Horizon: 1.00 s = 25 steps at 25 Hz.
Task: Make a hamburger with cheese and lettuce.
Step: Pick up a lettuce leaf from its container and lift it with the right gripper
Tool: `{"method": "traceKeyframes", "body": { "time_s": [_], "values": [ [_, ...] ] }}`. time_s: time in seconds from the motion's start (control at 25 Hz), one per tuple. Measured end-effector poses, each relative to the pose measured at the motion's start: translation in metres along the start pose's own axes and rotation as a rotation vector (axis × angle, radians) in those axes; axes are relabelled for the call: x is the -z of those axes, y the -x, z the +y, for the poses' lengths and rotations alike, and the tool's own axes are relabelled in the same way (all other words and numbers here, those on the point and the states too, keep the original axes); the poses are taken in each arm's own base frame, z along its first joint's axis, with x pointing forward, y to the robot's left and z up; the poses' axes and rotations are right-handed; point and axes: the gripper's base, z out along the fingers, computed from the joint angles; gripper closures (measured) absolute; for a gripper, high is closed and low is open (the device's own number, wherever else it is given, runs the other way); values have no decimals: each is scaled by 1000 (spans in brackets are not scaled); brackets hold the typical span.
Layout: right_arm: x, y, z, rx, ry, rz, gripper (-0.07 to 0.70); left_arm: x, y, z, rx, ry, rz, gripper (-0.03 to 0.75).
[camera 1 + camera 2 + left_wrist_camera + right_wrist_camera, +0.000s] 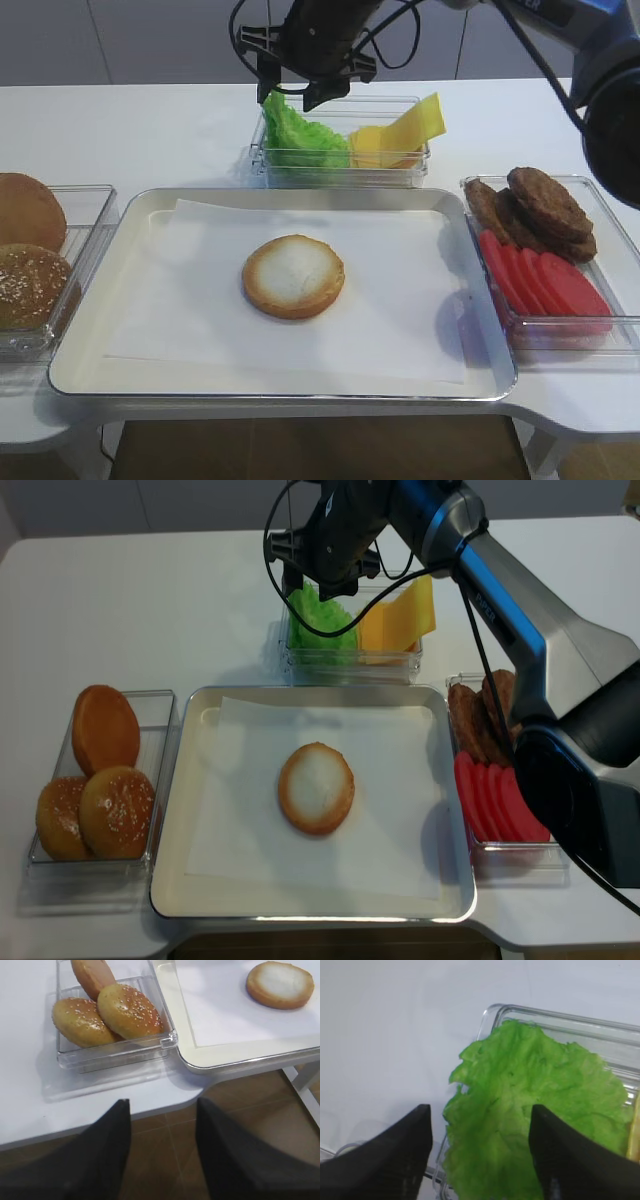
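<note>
Bare bun half (293,276) lies cut face up on the papered tray (140,370), nothing stacked yet; beyond, lettuce (300,135) and cheese slices (405,135) sit in their clear bin, right gripper (295,88) poised over the lettuce, jaws open, empty; left gripper (162,1125) likewise open, idle.

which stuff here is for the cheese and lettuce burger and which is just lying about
For the job: bun half on the tray paper; one sesame bun top; lettuce; cheese; right claw, open above the lettuce.
Lying about: the other buns; meat patties; tomato slices.
</note>
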Motion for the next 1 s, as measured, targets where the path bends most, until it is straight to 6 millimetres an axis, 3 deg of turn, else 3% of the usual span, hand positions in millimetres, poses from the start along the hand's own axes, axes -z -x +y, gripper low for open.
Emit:
{"method": "traceKeyframes", "body": {
  "time_s": [0.76,1.0],
  "values": [
    [-2,0,-1,3,-8,2,159,0,0,0,2,3,0,391],
    [-4,-1,-2,3,-9,5,298,0,0,0,2,3,0,391]
  ]
}}
